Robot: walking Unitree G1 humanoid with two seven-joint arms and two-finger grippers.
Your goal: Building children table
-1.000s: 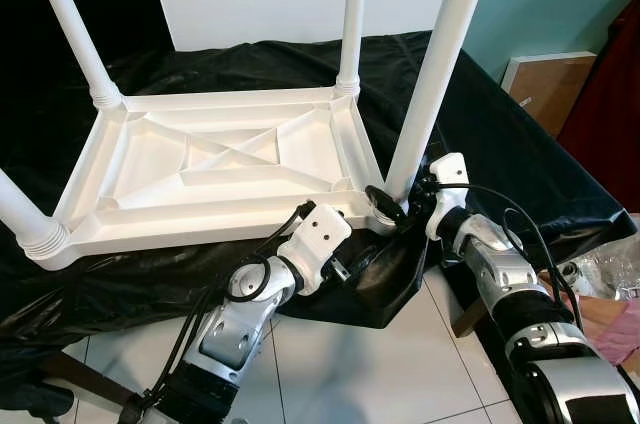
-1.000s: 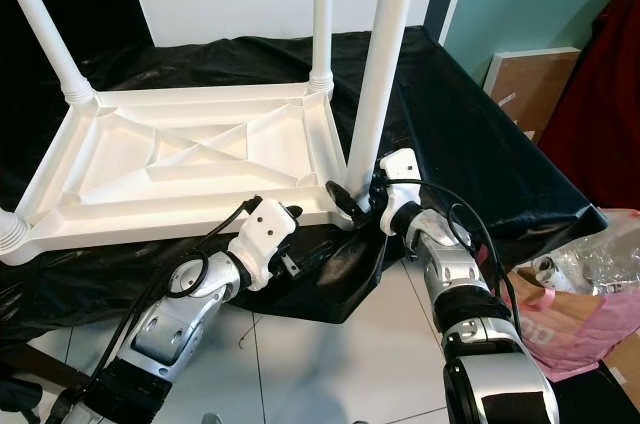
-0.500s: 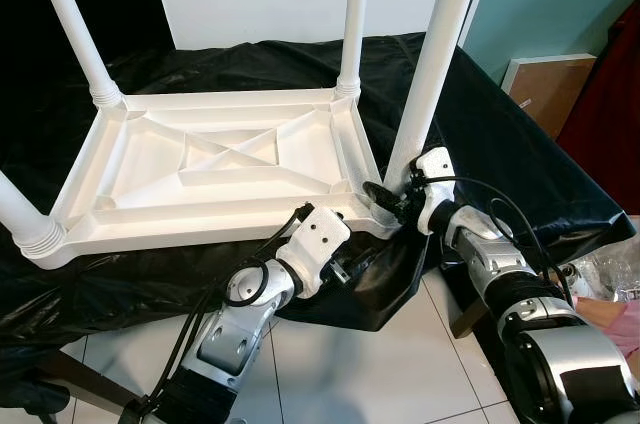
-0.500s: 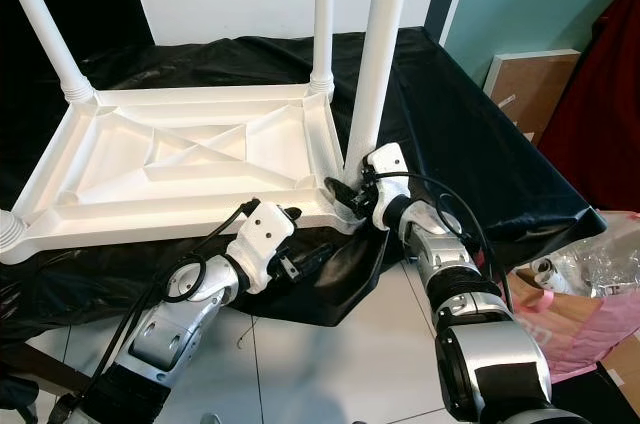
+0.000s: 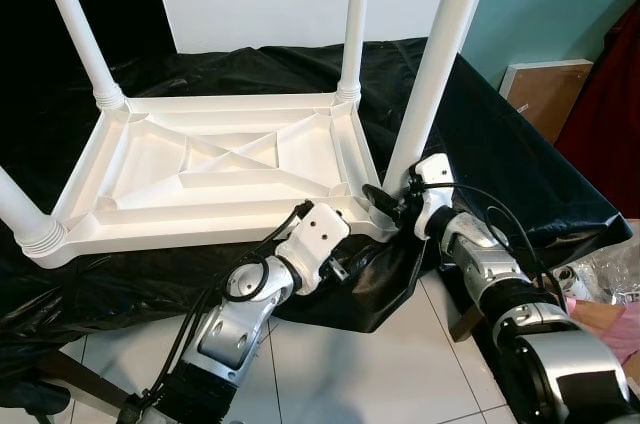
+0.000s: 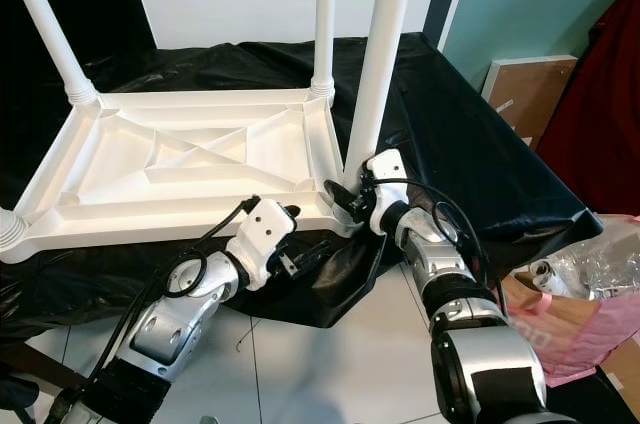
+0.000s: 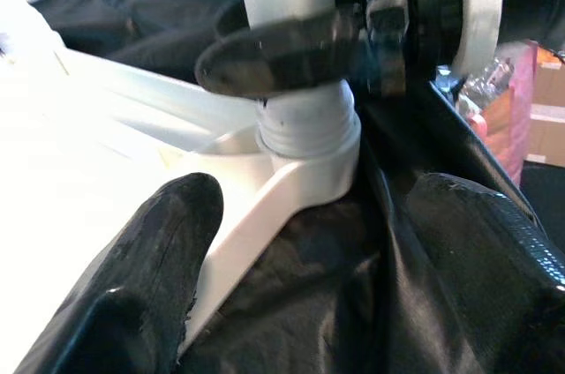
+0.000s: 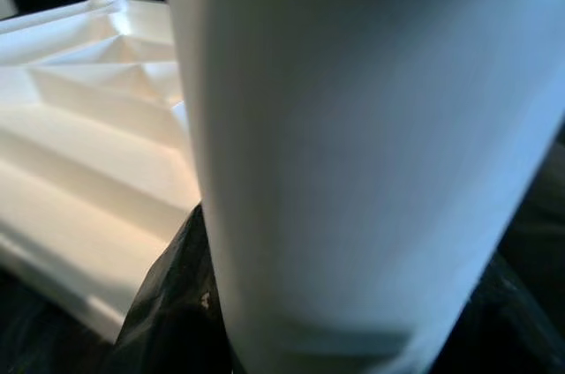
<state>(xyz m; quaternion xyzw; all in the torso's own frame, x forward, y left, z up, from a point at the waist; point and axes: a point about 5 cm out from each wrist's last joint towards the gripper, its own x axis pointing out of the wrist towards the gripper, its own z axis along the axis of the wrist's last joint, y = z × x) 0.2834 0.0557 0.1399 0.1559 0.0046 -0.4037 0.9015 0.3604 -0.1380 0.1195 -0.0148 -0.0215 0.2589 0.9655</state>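
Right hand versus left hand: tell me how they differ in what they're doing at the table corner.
The right hand is clamped around the near-right leg just above its threaded base; the left hand holds nothing.
The right hand reaches in from the leg's right side; the left hand sits low, in front of the tabletop edge, its fingers apart, pointing at the corner socket.
Both work at the same corner.

Table [image 5: 215, 159] smooth white plastic (slight sheen); black sheet [image 5: 500, 134] glossy, crinkled; floor tiles [image 5: 340, 364] shiny.
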